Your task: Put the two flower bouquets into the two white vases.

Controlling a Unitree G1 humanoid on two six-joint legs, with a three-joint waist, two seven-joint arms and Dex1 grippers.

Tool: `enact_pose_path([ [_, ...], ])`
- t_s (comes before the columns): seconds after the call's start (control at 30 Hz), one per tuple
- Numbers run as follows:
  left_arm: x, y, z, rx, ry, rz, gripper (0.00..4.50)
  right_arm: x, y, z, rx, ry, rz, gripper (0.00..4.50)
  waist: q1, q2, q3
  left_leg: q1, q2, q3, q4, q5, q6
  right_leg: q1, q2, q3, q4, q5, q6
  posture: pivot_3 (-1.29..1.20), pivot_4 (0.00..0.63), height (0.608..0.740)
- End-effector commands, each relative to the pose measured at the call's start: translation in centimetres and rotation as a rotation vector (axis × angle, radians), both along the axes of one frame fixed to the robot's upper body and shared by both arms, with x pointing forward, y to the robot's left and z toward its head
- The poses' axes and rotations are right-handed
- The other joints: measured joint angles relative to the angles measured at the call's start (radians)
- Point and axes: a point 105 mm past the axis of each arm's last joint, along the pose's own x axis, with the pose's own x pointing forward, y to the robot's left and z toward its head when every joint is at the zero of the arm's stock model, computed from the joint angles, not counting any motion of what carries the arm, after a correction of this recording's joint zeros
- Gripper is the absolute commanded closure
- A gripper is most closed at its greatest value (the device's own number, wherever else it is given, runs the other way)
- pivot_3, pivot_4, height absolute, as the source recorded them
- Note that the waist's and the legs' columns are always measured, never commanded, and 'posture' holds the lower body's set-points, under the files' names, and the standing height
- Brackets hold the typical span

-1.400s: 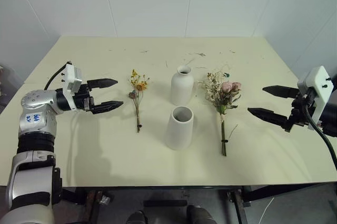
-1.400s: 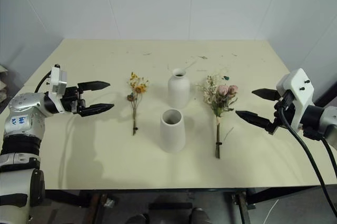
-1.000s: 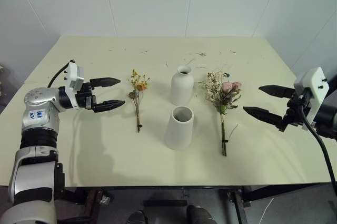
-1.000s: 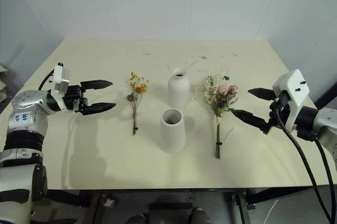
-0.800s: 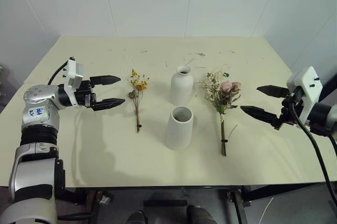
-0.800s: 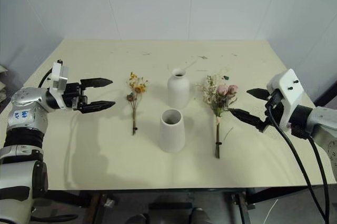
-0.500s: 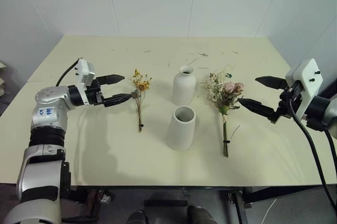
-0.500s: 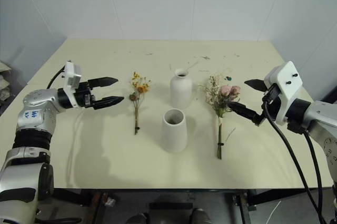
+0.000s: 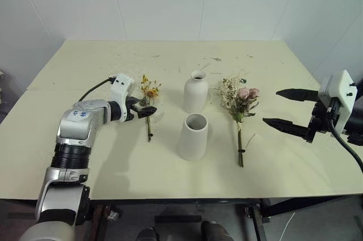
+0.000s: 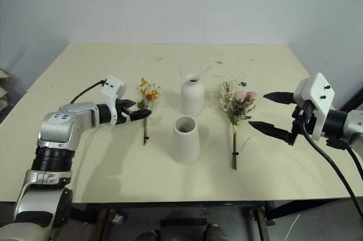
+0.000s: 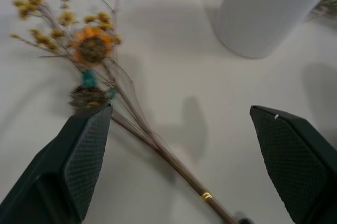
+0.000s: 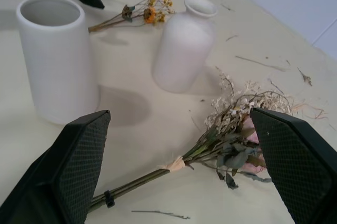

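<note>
A pale cream table (image 9: pixel 85 65) fills the scene, its matte top flecked with small bits of dry plant litter (image 9: pixel 214 58) toward the far edge. Behind and to both sides stand white panelled walls (image 9: pixel 164 3) with thin vertical seams. Below the near table edge a dark floor (image 9: pixel 181 221) and parts of the table's frame show, under soft, even light.

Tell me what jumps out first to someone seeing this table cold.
Two white vases stand mid-table, the bottle-shaped vase behind the wide-mouthed vase. A yellow sprig lies to their left with the left gripper open at it; a pink rose bunch lies to their right, near the open right gripper.
</note>
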Motion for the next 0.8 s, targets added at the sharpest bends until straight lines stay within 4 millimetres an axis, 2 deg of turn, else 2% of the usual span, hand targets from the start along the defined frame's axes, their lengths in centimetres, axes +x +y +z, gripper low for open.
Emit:
enact_pose_path([
  [0.03,-0.4,0.2,1.9,0.03,-0.011,0.072,0.04,0.0,0.0,1.3,-0.033,-0.051,0.012,0.0,-0.001,0.0,0.0,0.0,0.0,0.0,0.0,0.0,0.0,0.0,0.0,0.0,0.0,0.0,0.0,0.0,0.15,0.74],
  [0.27,0.2,1.5,1.1,0.053,0.171,0.295,0.04,0.7,0.2,1.4,-0.036,-0.045,0.028,0.0,0.001,0.0,0.0,0.0,0.0,0.0,0.0,0.0,0.0,0.0,0.0,0.0,-0.001,0.0,0.0,0.0,0.15,0.74],
  [0.47,0.5,1.9,1.1,0.03,0.233,0.376,0.04,1.0,0.1,1.5,-0.041,-0.043,0.028,0.0,0.002,0.0,0.0,-0.001,0.0,0.0,-0.002,-0.001,-0.001,-0.001,0.0,0.0,-0.002,0.0,0.0,0.0,0.15,0.74],
  [0.8,1.6,0.2,-1.1,-0.006,0.381,0.408,0.04,1.4,0.4,2.0,-0.03,-0.065,0.016,0.0,0.003,0.0,0.0,-0.001,-0.001,0.0,-0.002,-0.001,-0.002,-0.001,0.0,0.0,-0.003,0.0,0.001,0.0,0.15,0.74],
])
